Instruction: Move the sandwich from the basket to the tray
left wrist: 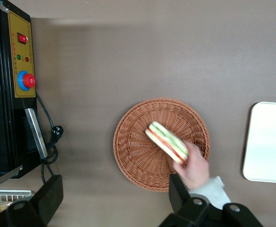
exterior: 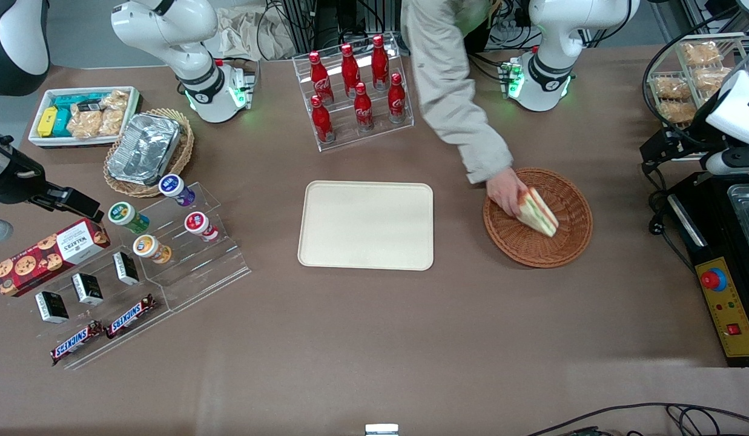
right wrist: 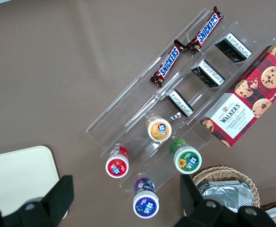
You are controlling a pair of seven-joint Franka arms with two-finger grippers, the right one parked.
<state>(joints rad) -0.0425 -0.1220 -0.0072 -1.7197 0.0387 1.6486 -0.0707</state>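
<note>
Front view: the reddish-brown basket (exterior: pixel 537 218) holds the sandwich (exterior: pixel 537 212), a pale wedge lying on the weave with its green and red filling edge showing. A person's hand (exterior: pixel 505 192) in a grey sleeve rests on the sandwich's end, fingers curled against it (grasping or only touching, I cannot tell). The cream tray (exterior: pixel 366 224) lies bare beside the basket, apart from it, toward the parked arm's end. The left arm's gripper (left wrist: pixel 114 198) hangs high above the basket; its two dark fingers (left wrist: pixel 43 198) stand wide apart with nothing between them.

Farther from the front camera than the tray, a clear tiered rack carries red Coca-Cola bottles (exterior: pixel 356 85). Toward the parked arm's end, a tan wicker basket (exterior: pixel 149 154) holds a foil container, and a white box (exterior: pixel 83 115) holds snack packs. Clear stepped stands carry small lidded cups (exterior: pixel 153 224), two Snickers bars (exterior: pixel 105 330) and a red Walkers cookie box (exterior: pixel 50 254). At the working arm's end sits a yellow control panel (exterior: pixel 728 315) with a red button.
</note>
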